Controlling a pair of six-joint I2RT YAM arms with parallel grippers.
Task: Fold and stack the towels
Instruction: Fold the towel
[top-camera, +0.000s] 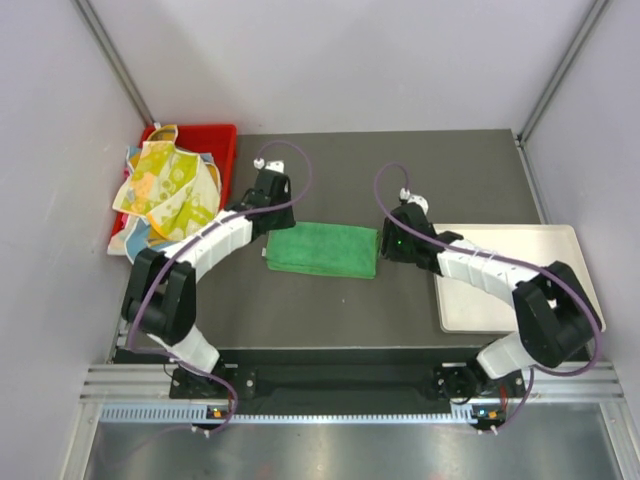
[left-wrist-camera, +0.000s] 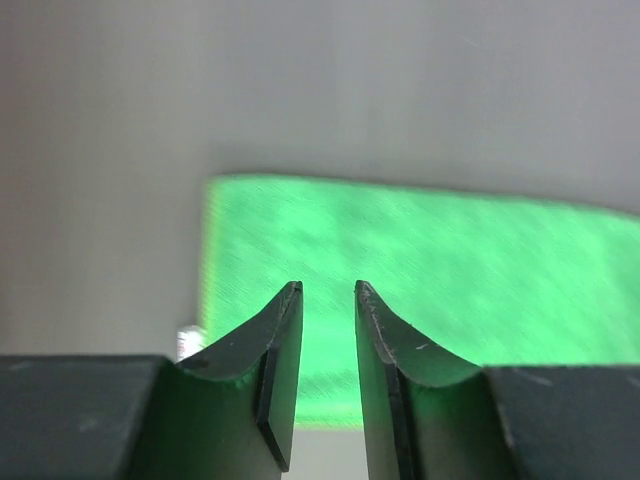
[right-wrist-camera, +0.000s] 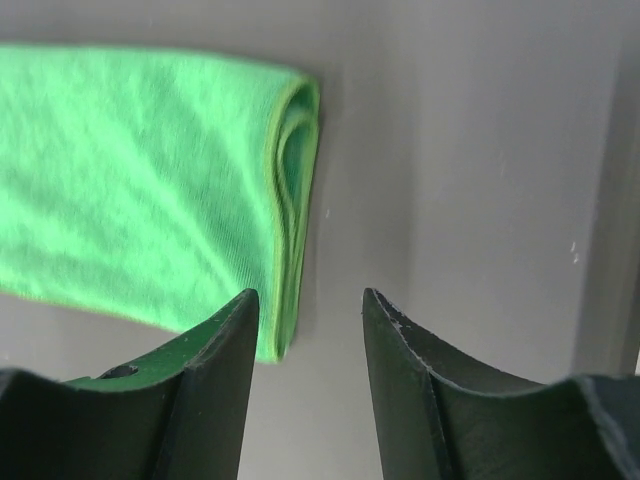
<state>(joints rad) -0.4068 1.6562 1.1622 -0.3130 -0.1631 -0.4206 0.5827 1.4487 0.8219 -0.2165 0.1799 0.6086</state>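
Note:
A plain green towel (top-camera: 322, 249) lies folded into a flat rectangle in the middle of the dark table. My left gripper (top-camera: 262, 216) hovers at its left end, and in the left wrist view the jaws (left-wrist-camera: 328, 290) stand a little apart over the green cloth (left-wrist-camera: 440, 270) with nothing between them. My right gripper (top-camera: 390, 240) is at the towel's right end. Its wrist view shows open, empty jaws (right-wrist-camera: 308, 296) just past the towel's doubled edge (right-wrist-camera: 290, 180). Several patterned towels (top-camera: 165, 190), yellow and blue, lie heaped in the bin at the left.
The red bin (top-camera: 212, 140) stands at the table's back left corner. A white flat tray (top-camera: 520, 250) lies on the right under my right arm. Grey walls close in the sides and back.

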